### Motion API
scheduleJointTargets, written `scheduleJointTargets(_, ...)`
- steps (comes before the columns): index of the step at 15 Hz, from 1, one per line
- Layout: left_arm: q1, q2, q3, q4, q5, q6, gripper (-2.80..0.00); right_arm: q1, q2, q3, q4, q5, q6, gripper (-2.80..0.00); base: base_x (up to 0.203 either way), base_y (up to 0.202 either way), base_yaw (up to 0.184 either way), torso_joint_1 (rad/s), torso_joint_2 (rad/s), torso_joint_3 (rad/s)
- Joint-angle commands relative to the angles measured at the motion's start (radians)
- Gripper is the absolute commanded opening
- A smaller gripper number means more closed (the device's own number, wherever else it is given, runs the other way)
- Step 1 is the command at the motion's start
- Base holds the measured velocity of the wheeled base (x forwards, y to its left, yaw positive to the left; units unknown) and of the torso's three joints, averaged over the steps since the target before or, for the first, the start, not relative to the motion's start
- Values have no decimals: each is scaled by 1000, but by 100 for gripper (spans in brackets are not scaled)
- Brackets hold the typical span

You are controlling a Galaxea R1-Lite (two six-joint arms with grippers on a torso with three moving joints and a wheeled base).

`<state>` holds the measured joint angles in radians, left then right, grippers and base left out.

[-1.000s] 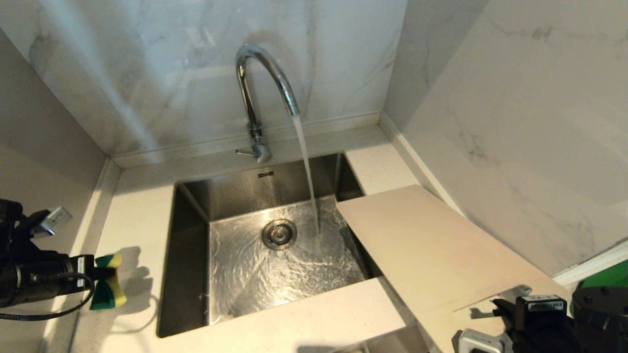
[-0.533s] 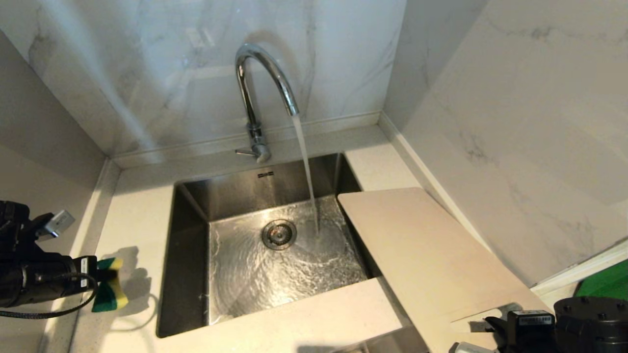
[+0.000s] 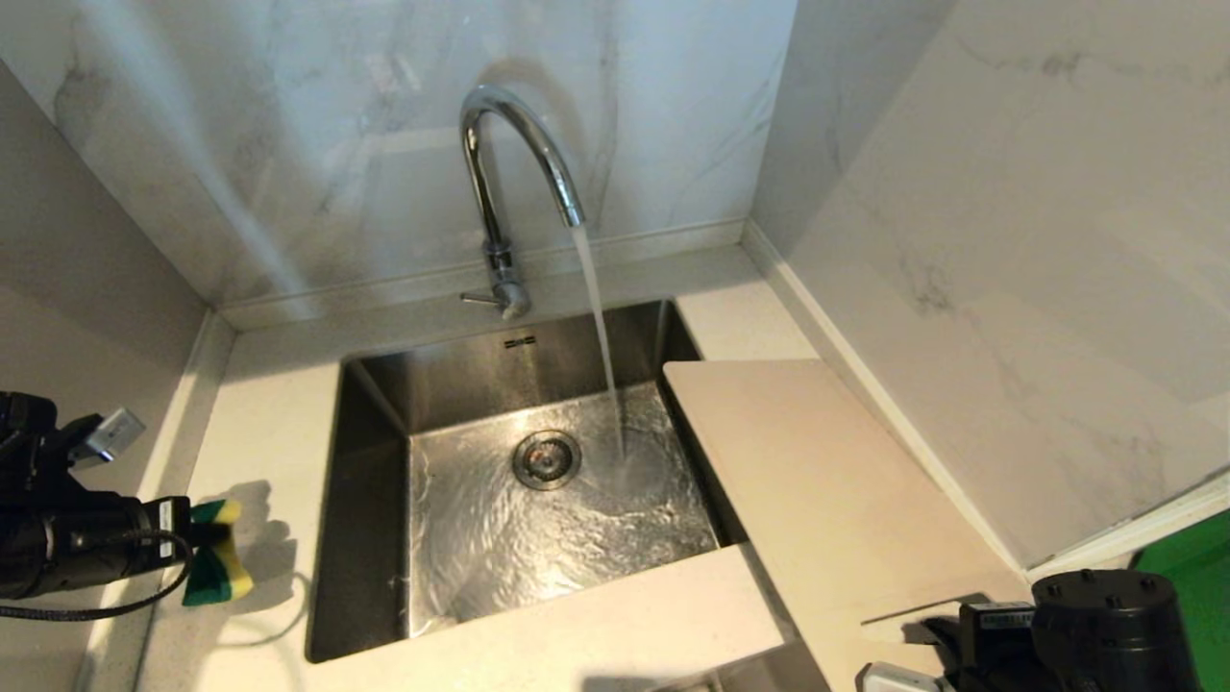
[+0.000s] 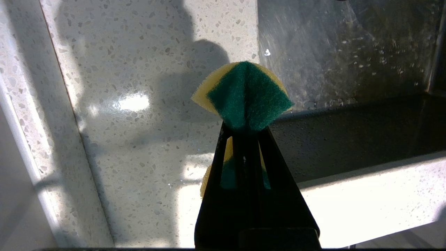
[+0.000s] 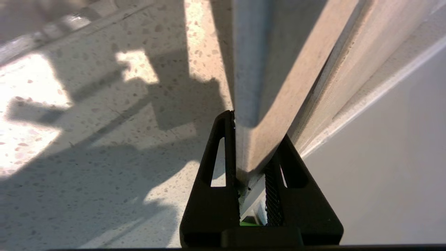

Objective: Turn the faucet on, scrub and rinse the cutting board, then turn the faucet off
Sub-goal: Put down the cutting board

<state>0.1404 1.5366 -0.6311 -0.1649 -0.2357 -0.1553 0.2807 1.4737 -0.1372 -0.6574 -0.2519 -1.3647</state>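
The chrome faucet stands behind the sink with its lever out to the side, and water streams from the spout into the basin. The pale beige cutting board lies over the sink's right rim and the counter, its far corner over the basin. My right gripper is at the bottom right, shut on the board's near end; in the right wrist view the board runs edge-on between the jaws of the right gripper. My left gripper hovers over the left counter, shut on a green-and-yellow sponge. The left wrist view shows the sponge folded beyond the left gripper.
The steel sink has a round drain and a wet, rippling floor. Marble walls close in behind and on the right, close beside the board. A green surface shows at the far right edge. Speckled counter flanks the sink.
My right gripper has shifted left and nearer with the board's near end, and the board has swung so its right edge runs along the wall. The left gripper and sponge have barely moved.
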Motion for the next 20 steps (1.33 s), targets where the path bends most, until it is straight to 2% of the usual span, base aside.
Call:
scheduleJointTargets(1, 1, 5, 1, -1, -2, -6, -280, 3, 10, 5, -3, 3, -8, -280, 0, 0, 0, 0, 0, 0)
scheduleJointTargets(5, 1, 7, 2, -3, -2, -7, -280, 5, 12, 11, -2, 53, -8, -280, 0, 0, 0, 0, 0, 0)
scheduleJointTargets(18, 1, 36, 8, -38, -2, -7, -280, 5, 118, 11, -11, 57, -10, -280, 0, 0, 0, 0, 0, 0)
scheduleJointTargets(20, 1, 36, 10, -38, -2, -7, -280, 5, 161, 8, -54, 57, -10, -280, 0, 0, 0, 0, 0, 0)
